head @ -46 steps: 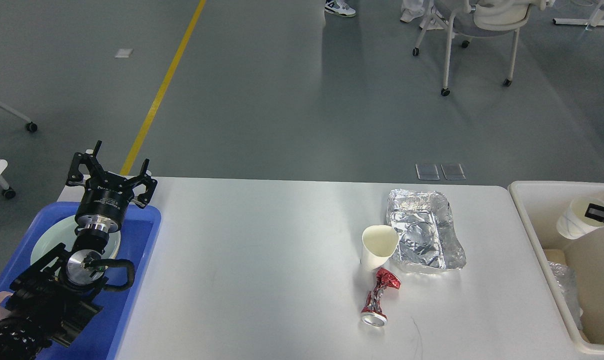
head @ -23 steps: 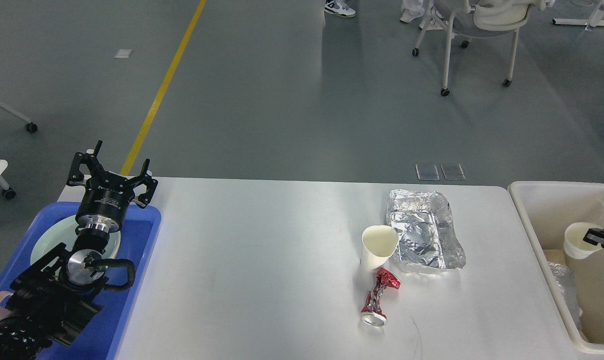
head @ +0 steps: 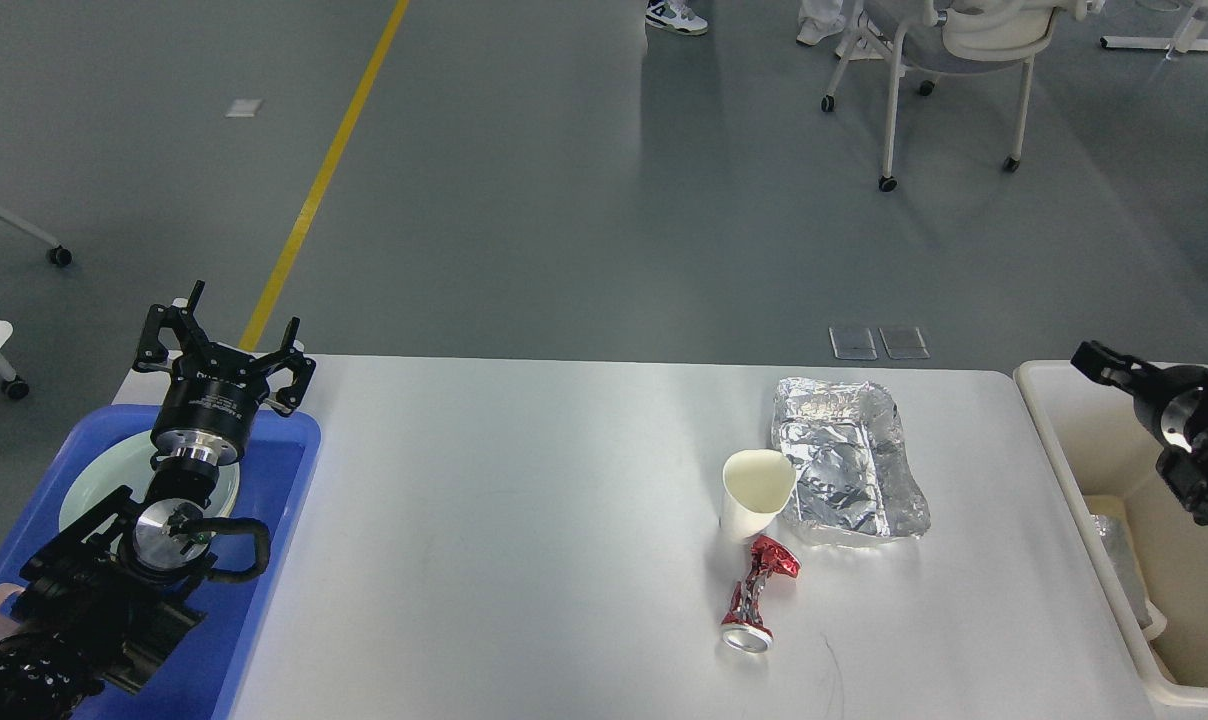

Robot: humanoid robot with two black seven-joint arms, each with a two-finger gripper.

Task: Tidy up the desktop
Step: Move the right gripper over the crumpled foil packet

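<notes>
Looking down on the desktop [head: 524, 520]: white top fills the centre and lower frame, far edge toward 12 o'clock, grey floor beyond

Left gripper [head: 222, 330] hangs over the desktop's 10 o'clock corner, above the far end of the blue tray [head: 264, 600], fingers spread apart, nothing between them. Pale round plate [head: 89, 490] sits in the tray, partly hidden behind the arm

Right gripper [head: 1099, 362] comes in at 3 o'clock, above the far end of the cream bin [head: 1049, 430]. Seen dark and side-on, so I cannot tell whether its fingers are apart or together; no object visible in it

Clutter on the desktop, right of centre:
- white paper cup [head: 754, 492], upright, open mouth up
- foil container [head: 849, 475], crumpled, just beside the cup at its 2 o'clock, looks to be touching it
- crushed red can [head: 756, 598], lying on its side at the cup's 6 o'clock, top end just under the cup base

Bin sits off the desktop's 3 o'clock edge, a bit of crinkled foil or plastic visible inside, low down by its near wall

Left half of the desktop between tray and cup is bare white

Past the far edge: yellow floor line [head: 324, 170] at 11 o'clock, white wheeled chair [head: 949, 60] at 1 o'clock
</notes>
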